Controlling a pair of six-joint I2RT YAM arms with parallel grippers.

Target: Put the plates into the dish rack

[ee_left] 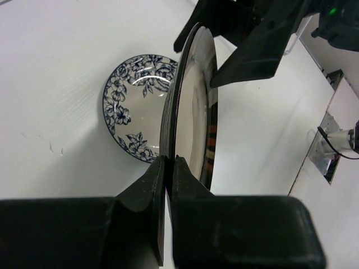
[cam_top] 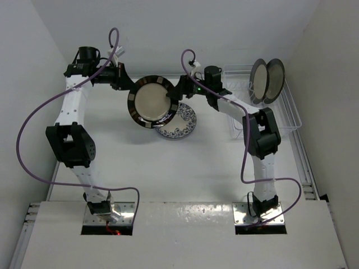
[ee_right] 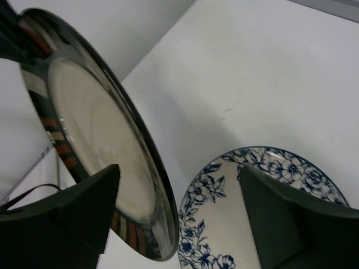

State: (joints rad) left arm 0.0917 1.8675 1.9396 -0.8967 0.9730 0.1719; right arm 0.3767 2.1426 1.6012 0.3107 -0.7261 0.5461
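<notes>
A dark-rimmed plate [cam_top: 150, 101] with a cream centre is held on edge above the table. My left gripper [cam_top: 129, 89] is shut on its left rim; in the left wrist view the fingers [ee_left: 168, 163] pinch the rim of the plate [ee_left: 193, 112]. My right gripper [cam_top: 175, 96] is open at the plate's right rim. In the right wrist view [ee_right: 178, 168] one finger stands on each side of the plate [ee_right: 95, 129] without touching it. The blue floral plate [cam_top: 180, 123] lies flat on the table below [ee_left: 134, 106] [ee_right: 263, 213]. Two dark-rimmed plates [cam_top: 259, 81] [cam_top: 275, 78] stand in the white wire dish rack [cam_top: 290, 112].
The rack sits at the back right against the right wall. White walls close in the table on the left, back and right. Purple cables loop from both arms. The arm bases are bolted to the near edge.
</notes>
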